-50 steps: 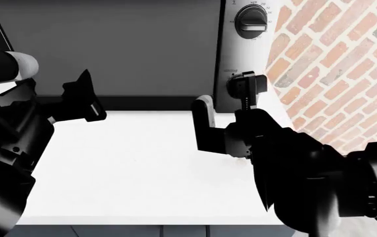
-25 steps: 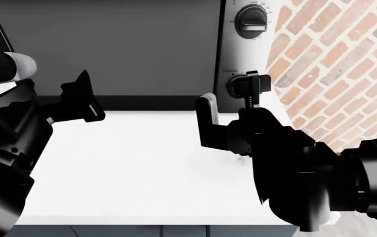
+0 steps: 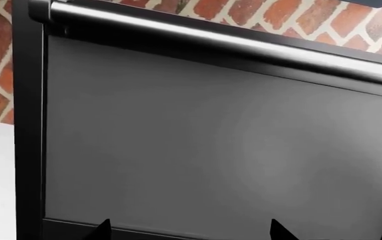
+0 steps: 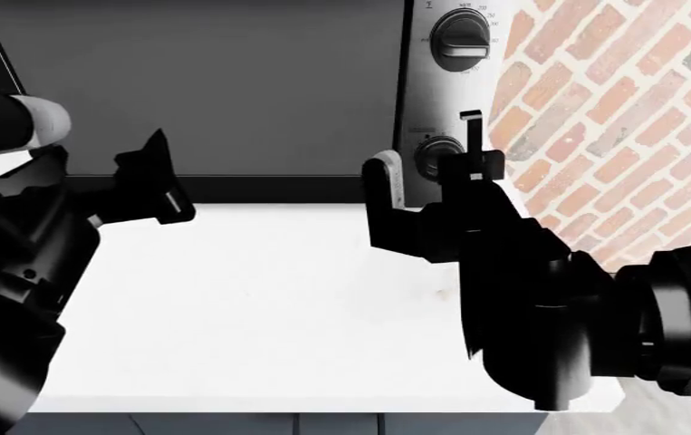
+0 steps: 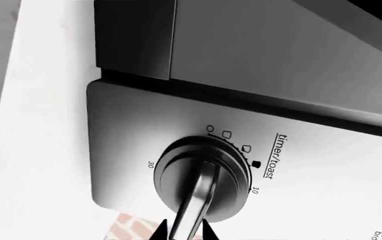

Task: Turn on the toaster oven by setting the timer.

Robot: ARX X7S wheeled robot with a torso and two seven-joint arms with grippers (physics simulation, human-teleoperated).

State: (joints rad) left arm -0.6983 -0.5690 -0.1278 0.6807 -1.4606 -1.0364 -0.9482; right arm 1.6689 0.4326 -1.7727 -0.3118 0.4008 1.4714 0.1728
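The toaster oven (image 4: 236, 91) fills the back, with a dark glass door and a silver control strip (image 4: 416, 82) on its right. The timer (image 4: 434, 150) is the lower black dial, marked "timer/toast" in the right wrist view. My right gripper (image 4: 456, 161) is pressed up to it. In that wrist view the timer (image 5: 177, 175) shows its raised bar between my right gripper's (image 5: 185, 231) two tips, which sit close on either side. My left gripper (image 4: 152, 186) hangs open in front of the glass door (image 3: 211, 140), touching nothing.
A second black dial ringed by numbers (image 4: 460, 41) sits higher on the strip. A brick wall (image 4: 611, 127) rises right of the oven. The white counter (image 4: 261, 299) stretches in front. The door's handle bar (image 3: 231, 45) runs along its top.
My right gripper has rolled at the wrist and shifted slightly up and right at the timer; one finger now stands upright above the dial. The left arm has stayed put.
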